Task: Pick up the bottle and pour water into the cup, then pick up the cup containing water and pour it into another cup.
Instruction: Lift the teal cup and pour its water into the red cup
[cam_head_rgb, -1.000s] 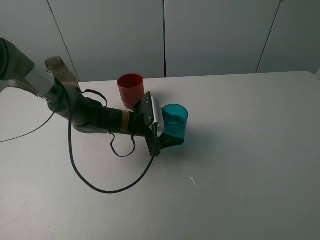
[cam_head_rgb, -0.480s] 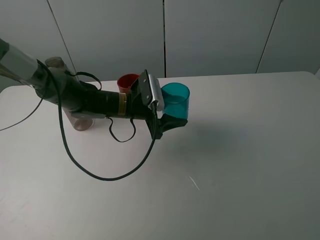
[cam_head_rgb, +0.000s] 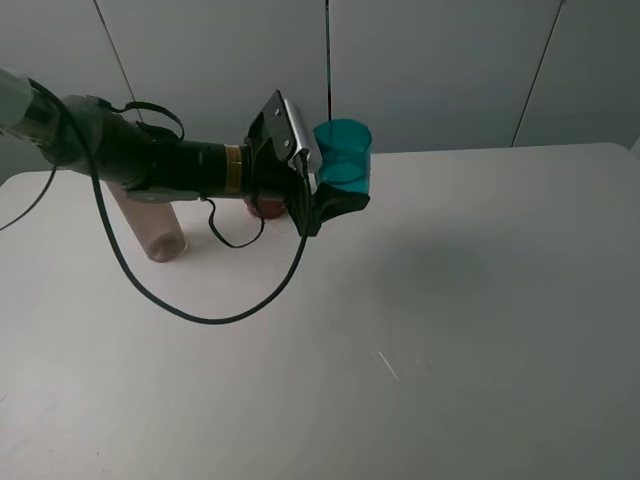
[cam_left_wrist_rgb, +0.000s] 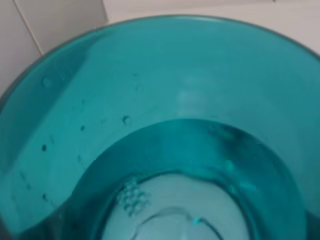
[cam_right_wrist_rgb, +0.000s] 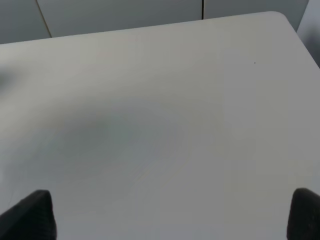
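My left gripper (cam_head_rgb: 332, 190) is shut on the teal-blue cup (cam_head_rgb: 343, 154) and holds it upright, well above the table. The left wrist view is filled by this cup (cam_left_wrist_rgb: 165, 100), with water in its bottom. The red-brown cup (cam_head_rgb: 268, 208) stands just left of the held cup and lower; the gripper and wrist hide all but a sliver of it. The clear brownish bottle (cam_head_rgb: 152, 228) stands at the far left, its top hidden behind the left arm. My right gripper (cam_right_wrist_rgb: 170, 217) is open over bare table, showing only in its wrist view.
A black cable (cam_head_rgb: 190, 310) hangs from the left arm in a loop down to the white table (cam_head_rgb: 470, 330). Grey wall panels stand behind the table's far edge. A small scratch (cam_head_rgb: 388, 366) marks the table near the front middle.
My left gripper has lifted the teal-blue cup off the table, up and toward the back. The arm has risen and now covers most of the red-brown cup and the bottle's top.
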